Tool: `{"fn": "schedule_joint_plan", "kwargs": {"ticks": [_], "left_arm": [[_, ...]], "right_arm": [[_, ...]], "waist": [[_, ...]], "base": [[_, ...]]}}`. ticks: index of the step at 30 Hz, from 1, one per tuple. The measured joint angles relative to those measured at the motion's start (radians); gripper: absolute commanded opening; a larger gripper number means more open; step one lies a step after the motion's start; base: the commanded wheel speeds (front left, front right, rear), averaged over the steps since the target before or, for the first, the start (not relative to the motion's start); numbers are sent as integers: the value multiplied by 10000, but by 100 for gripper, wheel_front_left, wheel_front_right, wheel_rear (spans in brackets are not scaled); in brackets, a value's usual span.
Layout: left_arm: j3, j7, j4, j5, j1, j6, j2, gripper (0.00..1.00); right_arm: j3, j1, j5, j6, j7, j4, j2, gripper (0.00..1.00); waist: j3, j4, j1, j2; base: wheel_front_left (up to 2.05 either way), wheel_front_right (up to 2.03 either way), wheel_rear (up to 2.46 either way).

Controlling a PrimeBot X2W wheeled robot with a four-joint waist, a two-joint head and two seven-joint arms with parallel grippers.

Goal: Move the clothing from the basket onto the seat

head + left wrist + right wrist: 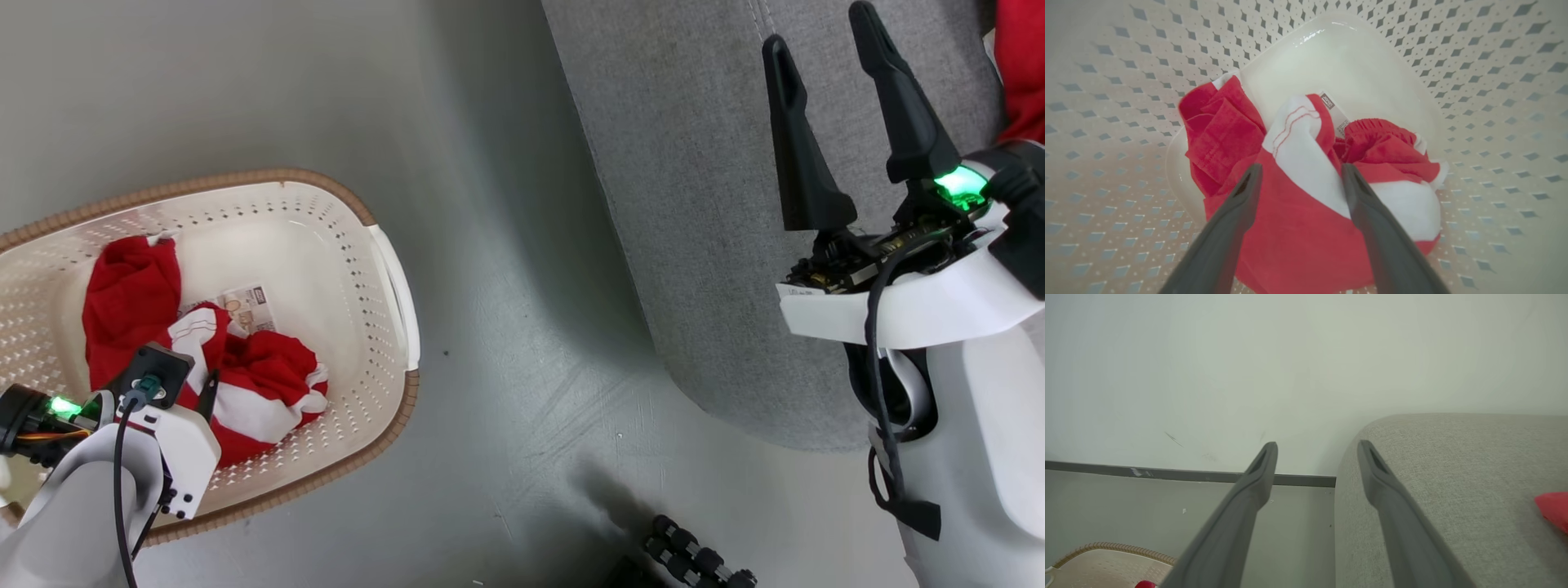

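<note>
The cream perforated basket (343,229) stands on the floor at the left, and red clothing (131,302) with white bands lies crumpled inside it. My left gripper (1301,168) reaches down into the basket (1474,102), open, one finger on each side of a red-and-white fold of the clothing (1298,228). The grey seat (694,204) fills the upper right. Above its edge my right gripper (819,28) is open and holds nothing. Another red garment (1020,65) lies on the seat at the far right. The right wrist view shows the right gripper (1318,444), the seat (1453,465) and that garment (1553,508).
Grey floor (506,327) separates basket and seat. A paper label (245,306) lies on the basket bottom. A black ribbed object (694,559) sits at the lower edge of the head view. A pale wall (1290,355) with a dark baseboard (1167,473) stands beyond the seat.
</note>
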Motion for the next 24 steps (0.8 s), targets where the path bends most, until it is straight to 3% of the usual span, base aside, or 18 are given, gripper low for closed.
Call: {"fn": "schedule_joint_plan", "kwargs": {"ticks": [11, 12, 13, 14, 15, 24], "left_arm": [[142, 188, 439, 0, -363, 186, 140, 100], [157, 190, 466, -2, -367, 184, 136, 84], [157, 198, 493, -4, -367, 184, 127, 47], [157, 267, 514, -6, -367, 180, 117, 28], [153, 278, 539, -12, -369, 174, 111, 0], [96, -132, 334, -19, -506, 58, 69, 0]], "right_arm": [[232, -422, 242, 0, 0, 10, 2, 100], [240, -469, 263, 0, 0, 10, 2, 100], [238, -492, 261, 0, 0, 10, 2, 100], [240, -493, 263, 0, 0, 13, 2, 100], [232, -493, 265, 0, 0, 27, 2, 100], [86, -732, 286, 2, 0, 132, 2, 100]], "waist": [[478, -357, 0, 0], [512, -384, 0, 0], [544, -410, 0, 0], [574, -434, 0, 0], [601, -454, 0, 0], [524, -377, 0, 0]], "base": [[0, 0, 0], [0, 0, 0], [0, 0, 0], [0, 0, 0], [0, 0, 0], [0, 0, 0]]}}
